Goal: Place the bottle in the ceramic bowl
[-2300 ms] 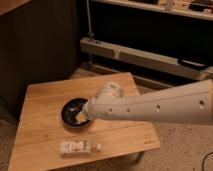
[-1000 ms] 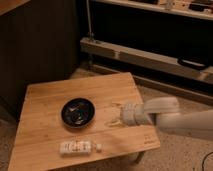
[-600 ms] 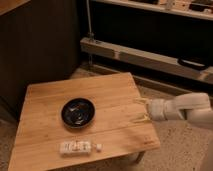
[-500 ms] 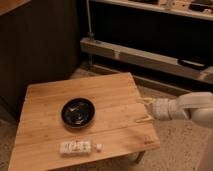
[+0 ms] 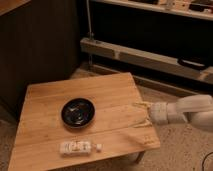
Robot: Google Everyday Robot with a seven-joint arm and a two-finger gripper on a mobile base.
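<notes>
Camera view from where I stand looks down on a low, light wooden plank surface [image 5: 50, 95], set on a speckled floor [image 5: 185, 150]. Near the middle of it sits the round, shallow, glossy black ceramic bowl [image 5: 78, 112], upright, with its dark inside catching a little light.

At 6 o'clock from the bowl, close to the near edge of the surface, lies the small clear plastic bottle [image 5: 75, 147] with the whitish label. It is on its side, lengthwise along the edge, with its small white cap [image 5: 98, 147] pointing towards 3 o'clock. Bottle and bowl do not touch; a strip of bare wood shows between them.

The robot's thick white arm [image 5: 187, 111] reaches in from 3 o'clock, and its gripper [image 5: 141, 115] is over the right-hand part of the surface, at 3 o'clock from the bowl and well apart from it. The two thin pale fingers [image 5: 142, 105] point towards the bowl and stand spread, with only wood showing between them. The gripper is well apart from the bottle too, which lies towards its 8 o'clock.

Behind the surface, at 12 o'clock, is a dark wooden wall panel [image 5: 45, 45], and to the right of that a pale metal rack [image 5: 140, 52] with a long low rail.
</notes>
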